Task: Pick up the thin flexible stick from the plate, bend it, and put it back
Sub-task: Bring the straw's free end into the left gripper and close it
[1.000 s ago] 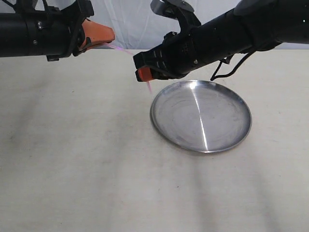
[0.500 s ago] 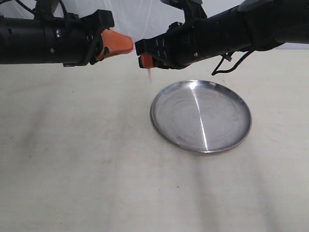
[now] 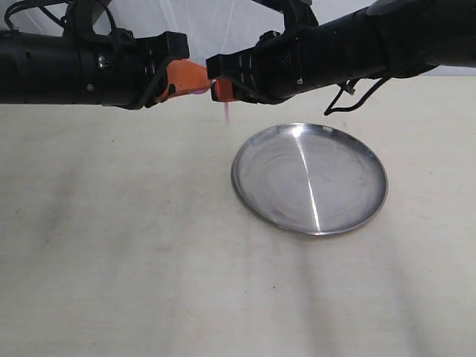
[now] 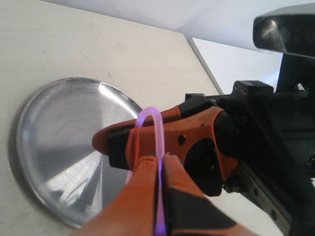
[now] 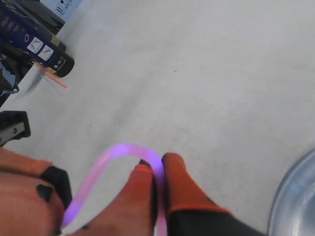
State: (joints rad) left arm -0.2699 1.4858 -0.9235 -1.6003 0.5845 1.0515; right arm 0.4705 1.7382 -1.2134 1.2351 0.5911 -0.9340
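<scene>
Both grippers meet tip to tip in the air, up and to the left of the silver plate [image 3: 309, 178]. My left gripper [image 3: 201, 80] and my right gripper [image 3: 217, 89] are each shut on one end of the thin flexible stick [image 3: 227, 113], whose pink tail hangs below them. In the left wrist view the stick [image 4: 151, 123] arches in a tight loop from my left gripper [image 4: 161, 169] to the right fingers [image 4: 197, 132], above the plate [image 4: 59, 142]. The right wrist view shows the purple stick [image 5: 115, 155] curving out of my right gripper [image 5: 158, 164] towards the left fingertips [image 5: 29, 182].
The plate lies bare on a beige tabletop [image 3: 119, 245]. A white backdrop [image 3: 216, 30] rises behind the arms. The right wrist view also catches a dark cylinder with labels [image 5: 34, 44] and the plate's rim [image 5: 295, 196].
My left gripper has moved right until its tip meets the right gripper's. The right gripper rose slightly. The stick between them has gone from stretched out to tightly looped.
</scene>
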